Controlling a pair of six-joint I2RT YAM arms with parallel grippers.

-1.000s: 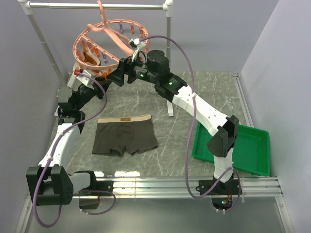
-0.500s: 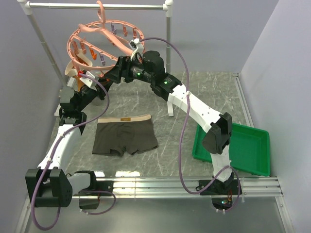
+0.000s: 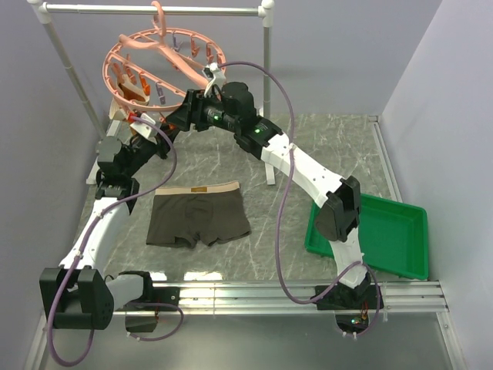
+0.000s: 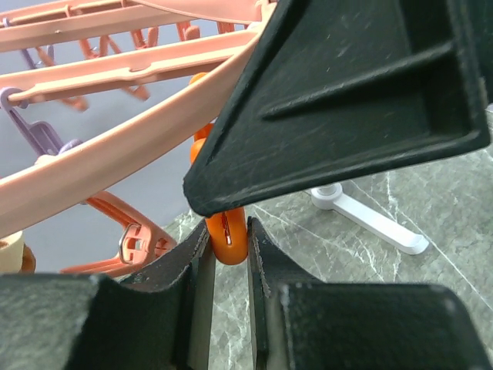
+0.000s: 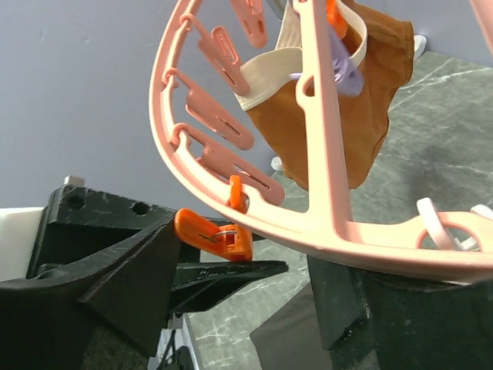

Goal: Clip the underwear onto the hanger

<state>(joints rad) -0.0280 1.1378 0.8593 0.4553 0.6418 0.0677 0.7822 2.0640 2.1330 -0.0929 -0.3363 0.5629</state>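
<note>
The underwear (image 3: 199, 216) lies flat on the table, waistband away from me, apart from both grippers. The hanger (image 3: 158, 48) hangs tilted from the rack bar. My right gripper (image 3: 180, 117) is open, and the hanger's rim (image 5: 254, 208) lies across its fingers (image 5: 339, 304). My left gripper (image 3: 160, 126) is just below the rim. In the left wrist view it (image 4: 228, 231) is shut on an orange clip (image 4: 226, 237) hanging from the rim (image 4: 115, 158). The same clip shows in the right wrist view (image 5: 212, 233).
A smaller orange-brown garment (image 3: 123, 104) is clipped to the hanger's far left side. The white-grey pipe rack (image 3: 266, 85) stands behind, its foot (image 4: 370, 220) on the table. A green tray (image 3: 385, 231) sits at the right.
The right arm has moved left and down a little, and the hanger has swung left with it. The left gripper has barely moved. The underwear has not moved.
</note>
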